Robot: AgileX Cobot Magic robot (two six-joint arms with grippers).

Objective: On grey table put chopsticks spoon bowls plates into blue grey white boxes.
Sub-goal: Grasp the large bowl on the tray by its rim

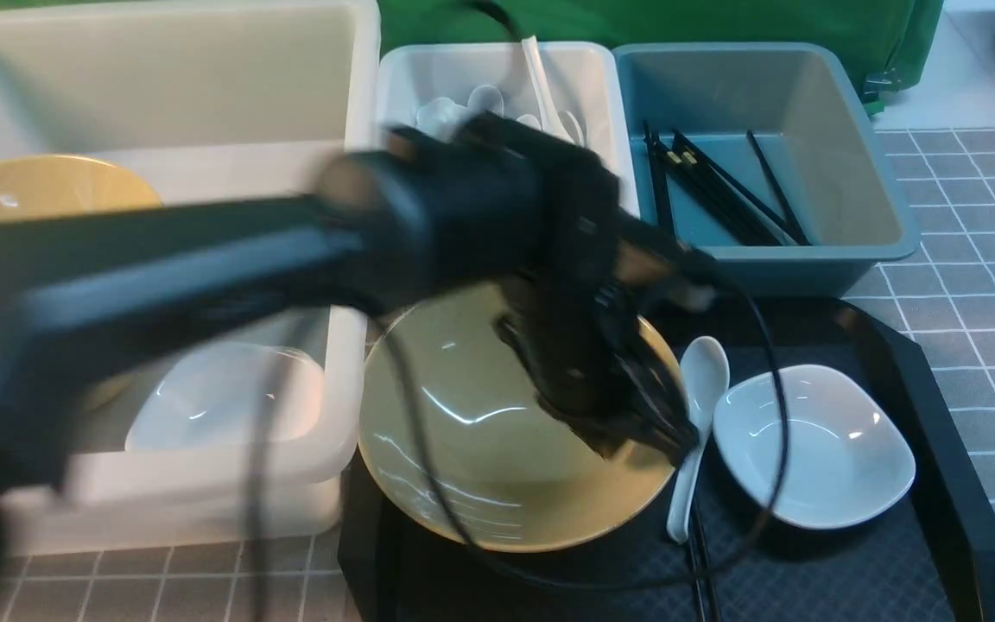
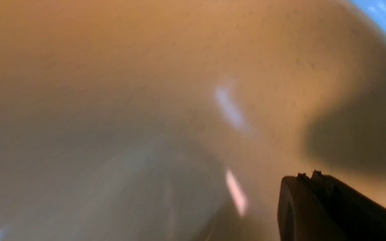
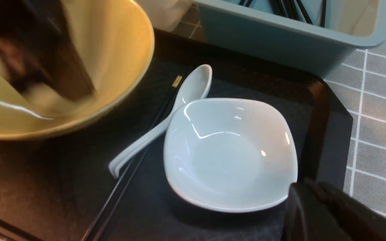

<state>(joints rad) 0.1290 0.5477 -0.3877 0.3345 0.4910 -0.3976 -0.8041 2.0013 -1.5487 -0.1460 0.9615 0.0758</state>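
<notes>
Blurred across the near view, our left arm (image 1: 161, 259) hides part of the large translucent white plastic box (image 1: 359, 173). Its left gripper (image 1: 640, 436) is clamped on the right rim of the glossy tan conical bowl (image 1: 472, 432), over the black textured tray (image 1: 938, 449). Cut off at near right, our right gripper (image 3: 317, 214) is closed. Right of the bowl lie a glossy white spoon (image 1: 705, 371), thin black chopsticks (image 1: 703, 570) partly under it, and a rounded-square white dish (image 1: 817, 449).

This looks like a robot lab set-up, not a real kitchen: a grey grid-printed counter (image 1: 972, 285) backed at its far edge by green cloth (image 1: 636, 22), a large white tub (image 1: 161, 78), small white tub (image 1: 463, 73) and blue-grey tub (image 1: 808, 269) (tableware sorted inside), a cabled black robot arm (image 1: 204, 259) reaching across.
</notes>
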